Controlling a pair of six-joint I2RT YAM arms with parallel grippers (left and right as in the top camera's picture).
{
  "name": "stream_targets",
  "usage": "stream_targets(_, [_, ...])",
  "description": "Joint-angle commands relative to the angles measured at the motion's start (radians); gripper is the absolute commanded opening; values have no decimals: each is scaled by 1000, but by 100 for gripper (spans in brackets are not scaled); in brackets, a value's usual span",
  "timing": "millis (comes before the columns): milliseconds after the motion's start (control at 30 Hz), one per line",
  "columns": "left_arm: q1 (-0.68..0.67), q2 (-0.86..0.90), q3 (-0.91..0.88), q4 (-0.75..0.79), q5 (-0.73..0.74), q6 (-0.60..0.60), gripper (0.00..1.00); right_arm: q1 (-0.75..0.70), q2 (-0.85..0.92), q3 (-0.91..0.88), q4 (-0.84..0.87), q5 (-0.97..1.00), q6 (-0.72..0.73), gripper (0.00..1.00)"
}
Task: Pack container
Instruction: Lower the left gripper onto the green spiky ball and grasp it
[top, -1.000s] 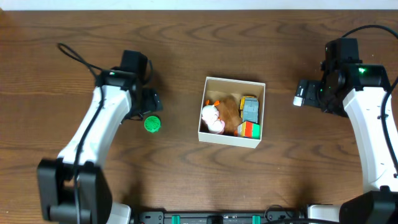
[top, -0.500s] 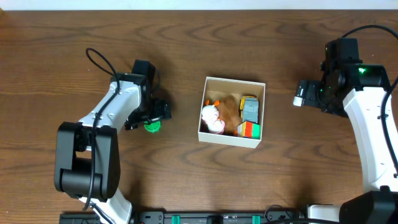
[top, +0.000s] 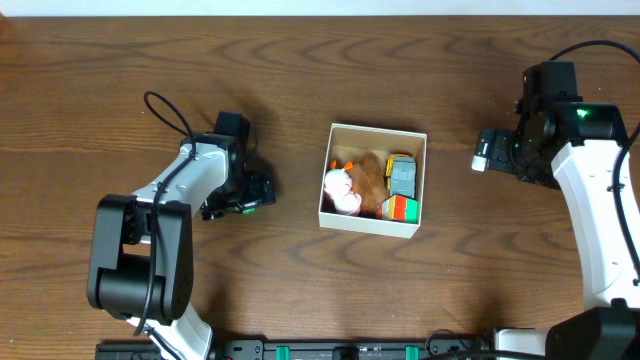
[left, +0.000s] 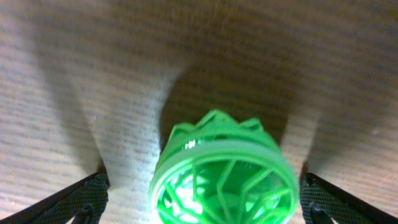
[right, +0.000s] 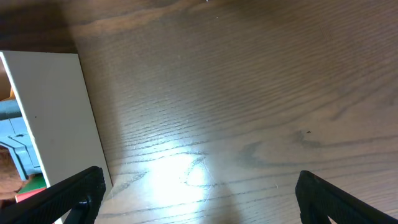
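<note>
If shut off-centre, could flick the round piece away instead of catching it.

Overhead: left claw released, jaws wide, straddling small bright-green round plastic toy on dark brown wood-grain table. Small square shallow container between the two claws and apart from both; thin white walls, tan card inside. Already loaded with white-and-pink plush, brown furry plush, grey-and-yellow hard plastic vehicle and red-and-green block. Little bare floor left, so could perch on soft plush and roll out. Could also buckle or shove the thin card wall if clipped on entry. Right claw released too, holding nothing, near container's wall.

Left wrist: glossy translucent green, spoked disc face, zigzag crown edge, sitting between black textured finger pads, not clamped. Hard smooth rim, probably slippery. Blurred, fine detail uncertain.

Right wrist: matte white wall ahead-left of open jaws, glare on varnished grain dead ahead, nothing between fingers.
</note>
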Motion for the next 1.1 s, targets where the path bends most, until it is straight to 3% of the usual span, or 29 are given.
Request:
stream_targets(0, [5,12,-9,33,16,21,98,-2,-8,-4,-4,0,-9,99])
stream_targets(100, [5,12,-9,48,17,21,100,-2,-8,-4,-4,0,-9,99])
stream_targets(333, [5,12,-9,64,17,21,69,-2,-8,-4,-4,3,-9,99])
stream_targets(600, [5,12,-9,65,16,21,50,-2,-8,-4,-4,3,-9,99])
stream_targets(800, [5,10,-6,57,17,21,40,-2,-8,-4,-4,3,-9,99])
stream_targets(1067, [-7,-54,92,-35,28,21,37,-2,-8,-4,-2,3,-9,99])
